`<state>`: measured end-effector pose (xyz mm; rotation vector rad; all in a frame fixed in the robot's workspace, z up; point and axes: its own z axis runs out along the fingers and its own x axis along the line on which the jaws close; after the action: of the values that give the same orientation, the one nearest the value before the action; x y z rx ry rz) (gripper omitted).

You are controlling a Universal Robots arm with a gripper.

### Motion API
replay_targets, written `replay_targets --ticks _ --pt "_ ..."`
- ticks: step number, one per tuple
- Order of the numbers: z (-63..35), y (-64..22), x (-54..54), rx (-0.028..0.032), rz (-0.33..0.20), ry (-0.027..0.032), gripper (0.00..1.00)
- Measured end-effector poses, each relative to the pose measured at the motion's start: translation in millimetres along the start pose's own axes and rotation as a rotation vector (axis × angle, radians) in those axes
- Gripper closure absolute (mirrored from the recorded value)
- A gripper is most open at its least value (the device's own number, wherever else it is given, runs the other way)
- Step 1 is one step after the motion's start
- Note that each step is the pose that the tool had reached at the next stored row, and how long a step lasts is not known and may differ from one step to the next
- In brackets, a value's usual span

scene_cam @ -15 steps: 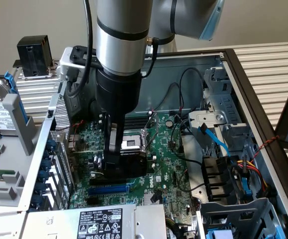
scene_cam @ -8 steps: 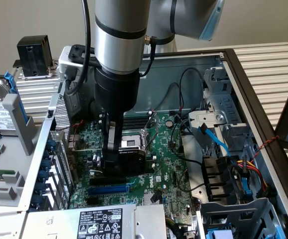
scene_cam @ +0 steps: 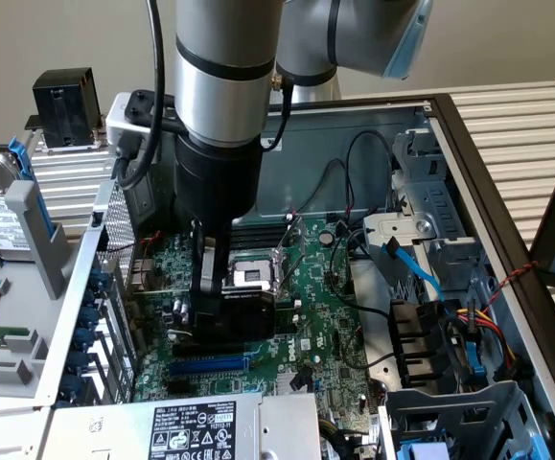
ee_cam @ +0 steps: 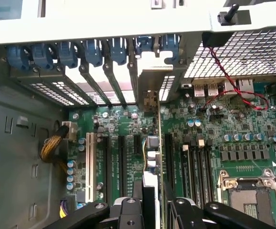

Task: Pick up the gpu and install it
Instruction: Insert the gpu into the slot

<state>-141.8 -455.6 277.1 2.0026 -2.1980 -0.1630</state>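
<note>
The gpu [scene_cam: 250, 314], a small card with a black shroud, stands on edge low over the green motherboard [scene_cam: 330, 326] inside the open computer case. My gripper [scene_cam: 231, 287] comes straight down onto it and is shut on it. The wrist view looks along the gpu [ee_cam: 149, 191] edge-on between the two black fingers [ee_cam: 128, 212], with its metal bracket [ee_cam: 152, 88] at the case's rear slot openings. The card lines up with the black expansion slots [ee_cam: 168, 152]. Whether it sits fully in a slot cannot be told.
A CPU socket [scene_cam: 255, 275] lies just behind the card. A blue slot [scene_cam: 210, 365] and the power supply [scene_cam: 196, 422] are in front. Black and blue cables [scene_cam: 411, 268] and a drive cage [scene_cam: 450, 402] crowd the exterior view's right. Blue slot latches [ee_cam: 80, 52] line the rear wall.
</note>
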Motion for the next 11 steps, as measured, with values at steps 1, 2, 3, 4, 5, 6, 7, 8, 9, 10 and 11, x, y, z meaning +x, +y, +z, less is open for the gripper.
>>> replay_targets --ticks 1,2,3,4,5,6,7,8,9,10,11 --pt "0.3 0.1 0.3 -0.0001 0.000 0.0000 0.73" --pt "1.0 0.1 0.4 -0.0001 0.001 -0.0002 0.73" --pt "1.4 0.2 0.6 -0.0002 0.001 -0.0001 0.73" --pt "1.9 0.3 0.9 -0.0003 0.002 -0.0001 0.73" --pt "2.3 0.5 1.2 -0.0003 0.002 -0.0003 0.73" --pt "2.9 0.9 1.4 -0.0002 0.002 -0.0005 0.73" --pt "3.2 1.2 1.4 -0.0004 0.003 -0.0005 0.73" --pt "3.4 1.5 1.4 -0.0003 0.004 -0.0007 0.73" --pt "3.6 1.9 1.4 -0.0005 0.005 -0.0008 0.73" --pt "3.8 2.5 1.3 -0.0005 0.006 -0.0011 0.73" --pt "3.9 3.1 1.2 -0.0006 0.008 -0.0013 0.73"
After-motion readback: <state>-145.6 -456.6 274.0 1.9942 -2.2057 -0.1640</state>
